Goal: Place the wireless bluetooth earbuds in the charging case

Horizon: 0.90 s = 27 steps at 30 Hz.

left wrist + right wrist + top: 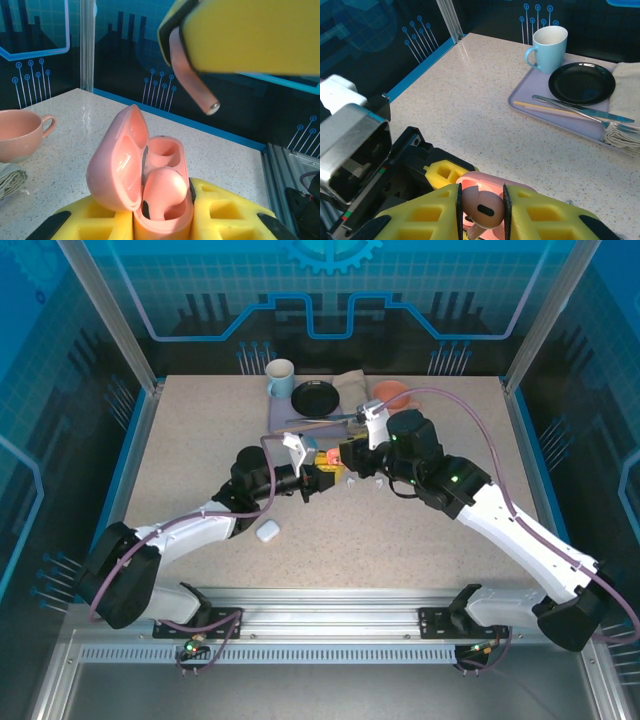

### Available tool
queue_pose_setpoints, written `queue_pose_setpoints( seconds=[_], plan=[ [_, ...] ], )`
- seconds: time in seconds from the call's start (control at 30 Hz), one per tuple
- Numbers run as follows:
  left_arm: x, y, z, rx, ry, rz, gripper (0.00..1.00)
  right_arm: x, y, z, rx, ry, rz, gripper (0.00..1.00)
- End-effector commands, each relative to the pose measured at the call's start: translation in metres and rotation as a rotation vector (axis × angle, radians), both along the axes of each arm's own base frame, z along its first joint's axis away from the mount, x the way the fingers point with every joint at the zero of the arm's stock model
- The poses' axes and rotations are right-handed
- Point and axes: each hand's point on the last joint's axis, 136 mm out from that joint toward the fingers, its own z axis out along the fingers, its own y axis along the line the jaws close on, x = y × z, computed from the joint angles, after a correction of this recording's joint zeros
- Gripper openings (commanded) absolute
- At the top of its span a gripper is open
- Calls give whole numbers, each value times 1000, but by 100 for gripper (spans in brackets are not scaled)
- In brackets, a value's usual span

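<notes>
The salmon-pink charging case (150,175) stands with its lid swung open to the left, and my left gripper (162,220) is shut on its base between yellow fingers. One pink earbud (165,190) sits in the near slot; the far slot (162,150) is empty. Just above the case, my right gripper (481,210) is shut on a second pink earbud (482,207), whose stem (192,82) points down toward the case. From above, the two grippers (318,480) (345,455) meet at the table's middle. Two white earbuds (352,483) (378,481) lie on the table close by.
A closed white case (267,531) lies near the left forearm. At the back stands a lilac tray (530,102) with a blue mug (547,47), black plate (581,82), chopsticks, cutlery and a napkin. A pink cup (392,393) sits right of it.
</notes>
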Motion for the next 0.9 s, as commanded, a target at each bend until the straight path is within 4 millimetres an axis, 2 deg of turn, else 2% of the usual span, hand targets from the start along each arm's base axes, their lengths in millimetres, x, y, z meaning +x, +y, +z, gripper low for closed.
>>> queue_pose_setpoints(
  seconds=[0.0,0.53,0.87],
  plan=[
    [2,-4,11,-16,-11,-19,0,1,0,-2,-44,-62,8,26],
    [1,-3,11,-15,-15,-18,0,11,-14,-19,-138,-95,-53,24],
    [1,-3,13,-17,-15,-19,0,12,-14,-30,-155,-76,-50,23]
  ],
)
